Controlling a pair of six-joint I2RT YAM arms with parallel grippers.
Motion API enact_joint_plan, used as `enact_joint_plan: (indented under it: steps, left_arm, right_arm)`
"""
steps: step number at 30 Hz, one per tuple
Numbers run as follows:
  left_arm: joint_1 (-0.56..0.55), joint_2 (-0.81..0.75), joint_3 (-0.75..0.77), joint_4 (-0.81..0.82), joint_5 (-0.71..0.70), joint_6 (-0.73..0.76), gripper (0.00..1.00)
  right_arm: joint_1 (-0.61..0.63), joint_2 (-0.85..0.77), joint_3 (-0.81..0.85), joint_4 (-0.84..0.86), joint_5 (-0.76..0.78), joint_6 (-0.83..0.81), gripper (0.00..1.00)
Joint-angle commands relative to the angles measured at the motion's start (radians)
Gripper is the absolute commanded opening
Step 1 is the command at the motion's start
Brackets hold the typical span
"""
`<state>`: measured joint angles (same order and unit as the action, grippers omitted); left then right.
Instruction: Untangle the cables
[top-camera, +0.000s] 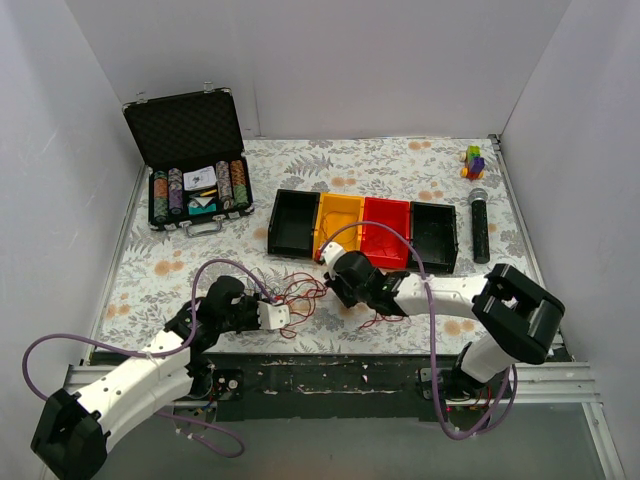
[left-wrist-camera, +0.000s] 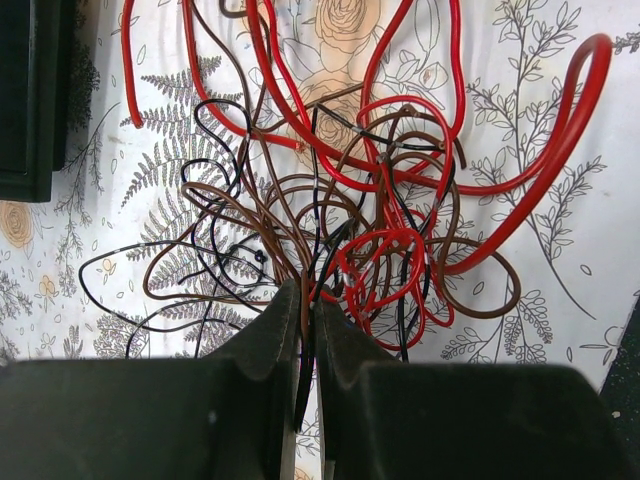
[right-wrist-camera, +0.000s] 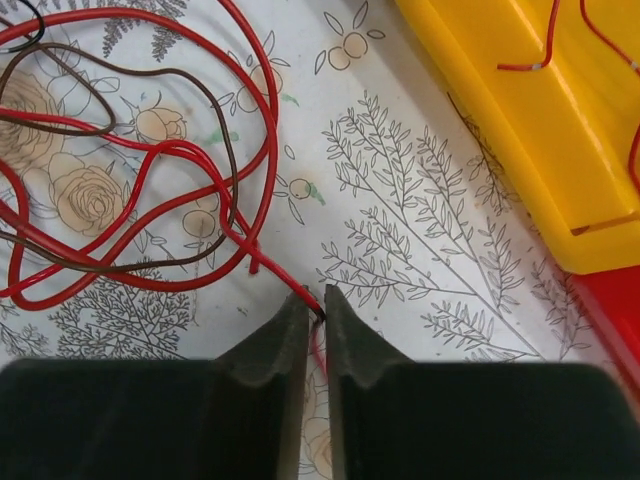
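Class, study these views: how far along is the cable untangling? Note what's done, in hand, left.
Done: some red strands lie in the yellow bin. In hand: left end effector pinches the tangle; right end effector pinches one red cable. Left: most cables knotted.

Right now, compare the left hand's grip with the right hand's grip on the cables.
The left hand is shut on several brown and dark strands; the right hand pinches one red cable. Ahead of the left hand lies a dense tangle; ahead of the right hand, only loose loops beside a yellow bin. Both have jaws closed over the floral tablecloth.
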<state>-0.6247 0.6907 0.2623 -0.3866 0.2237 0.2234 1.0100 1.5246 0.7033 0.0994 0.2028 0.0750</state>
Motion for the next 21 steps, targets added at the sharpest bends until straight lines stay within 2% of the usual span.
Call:
enact_joint_plan:
  steps: [1, 2, 7, 13, 15, 21]
  left_arm:
    - [0.002, 0.001, 0.029, 0.009, 0.009, -0.004, 0.00]
    - [0.002, 0.000, 0.029, 0.008, 0.009, -0.006, 0.00]
    - [0.002, -0.003, 0.026, -0.008, 0.031, 0.008, 0.00]
    - [0.000, 0.015, 0.034, -0.029, 0.045, 0.024, 0.00]
    - [0.002, 0.026, 0.031, -0.041, 0.042, 0.027, 0.00]
    - [-0.004, 0.041, 0.012, -0.074, 0.043, 0.047, 0.00]
  right_arm:
    - [-0.002, -0.010, 0.029, 0.043, 0.056, 0.006, 0.04]
    - [-0.004, -0.035, 0.015, 0.036, 0.091, 0.017, 0.01]
    - [-0.043, -0.255, -0.083, -0.021, 0.222, 0.084, 0.01]
    - [-0.160, -0.576, -0.180, -0.142, 0.259, 0.160, 0.01]
    - [-0.185, -0.682, -0.179, -0.194, 0.283, 0.186, 0.01]
    - [-0.241, -0.829, -0.084, -0.407, 0.487, 0.339, 0.01]
